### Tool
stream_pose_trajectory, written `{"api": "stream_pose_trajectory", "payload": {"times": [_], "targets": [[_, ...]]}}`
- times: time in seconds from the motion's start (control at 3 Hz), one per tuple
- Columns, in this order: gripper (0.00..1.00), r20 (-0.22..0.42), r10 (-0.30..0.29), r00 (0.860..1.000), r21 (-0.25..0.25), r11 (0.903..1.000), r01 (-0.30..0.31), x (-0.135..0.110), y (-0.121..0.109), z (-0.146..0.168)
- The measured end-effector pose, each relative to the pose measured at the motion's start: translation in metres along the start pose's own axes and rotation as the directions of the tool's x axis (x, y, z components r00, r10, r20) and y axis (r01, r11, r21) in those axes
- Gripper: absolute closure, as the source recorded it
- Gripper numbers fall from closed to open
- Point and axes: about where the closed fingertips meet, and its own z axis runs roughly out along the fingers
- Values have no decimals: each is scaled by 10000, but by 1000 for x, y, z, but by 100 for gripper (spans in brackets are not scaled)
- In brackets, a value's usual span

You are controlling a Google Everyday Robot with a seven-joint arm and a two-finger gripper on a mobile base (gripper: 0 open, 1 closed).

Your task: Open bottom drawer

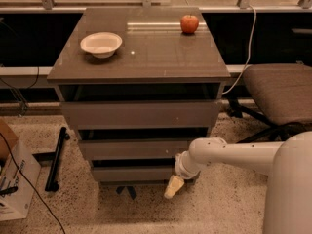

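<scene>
The grey-brown cabinet (pixel 141 67) has three flat drawer fronts. The bottom drawer (pixel 131 173) is the lowest and narrowest-looking front, just above the floor, with a dark gap above it. My white arm reaches in from the right, and the gripper (pixel 173 187) with its cream tip hangs at the bottom drawer's right end, just below and in front of the front's lower corner. Only one cream fingertip shows.
A white bowl (pixel 101 43) and a red apple (pixel 189 24) sit on the cabinet top. A padded chair (pixel 280 94) stands at the right. A cardboard box (pixel 14 179) and a black bar (pixel 55 157) lie on the speckled floor at the left. A white cable (pixel 249 38) hangs at the back right.
</scene>
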Motion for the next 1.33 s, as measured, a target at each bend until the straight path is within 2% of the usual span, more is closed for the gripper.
{"api": "stream_pose_trajectory", "payload": {"times": [0.33,0.67,1.33], "targets": [[0,247,634,9977,36,9980,-635,29,-16,31],[0,403,1113,9930,-20,9938,-1113,48,-26,53],[0,794,1849,9796,-375,9825,-1824,73,-51,102]]}}
